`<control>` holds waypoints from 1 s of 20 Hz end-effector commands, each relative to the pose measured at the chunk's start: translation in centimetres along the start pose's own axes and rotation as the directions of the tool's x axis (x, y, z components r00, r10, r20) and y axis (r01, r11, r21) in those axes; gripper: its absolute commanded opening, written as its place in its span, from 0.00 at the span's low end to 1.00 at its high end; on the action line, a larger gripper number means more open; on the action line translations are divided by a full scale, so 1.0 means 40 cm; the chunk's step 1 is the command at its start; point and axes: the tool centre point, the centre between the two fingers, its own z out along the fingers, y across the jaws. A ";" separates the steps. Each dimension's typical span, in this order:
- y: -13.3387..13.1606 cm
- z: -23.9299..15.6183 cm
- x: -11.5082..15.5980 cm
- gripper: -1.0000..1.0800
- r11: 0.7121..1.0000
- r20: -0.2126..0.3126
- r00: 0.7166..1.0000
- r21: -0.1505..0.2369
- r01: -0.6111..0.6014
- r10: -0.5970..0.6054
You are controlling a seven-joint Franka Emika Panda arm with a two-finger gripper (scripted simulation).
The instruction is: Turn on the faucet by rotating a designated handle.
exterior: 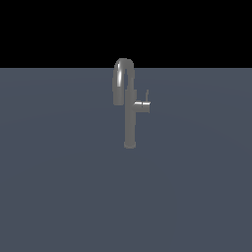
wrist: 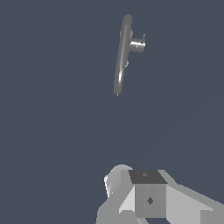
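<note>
The faucet [exterior: 130,120] is a slim grey tap standing upright on the flat grey-blue surface, with a gooseneck spout curving over at its top. A short side stub [exterior: 142,106] points to the exterior view's right. The handle [exterior: 147,95], a thin short rod, rises from the end of that stub. The wrist view looks down on the faucet [wrist: 122,57] from above, and its handle [wrist: 142,38] shows as a small tip beyond the stub. My gripper [wrist: 148,194] shows only as grey blocks at the frame edge, far from the faucet and touching nothing. No arm shows in the exterior view.
A plain grey-blue floor [exterior: 59,187] lies around the faucet on all sides. Behind it the background is black.
</note>
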 end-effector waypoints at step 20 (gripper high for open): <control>-0.004 0.014 0.128 0.00 0.979 0.129 0.982 0.130 -0.154 0.138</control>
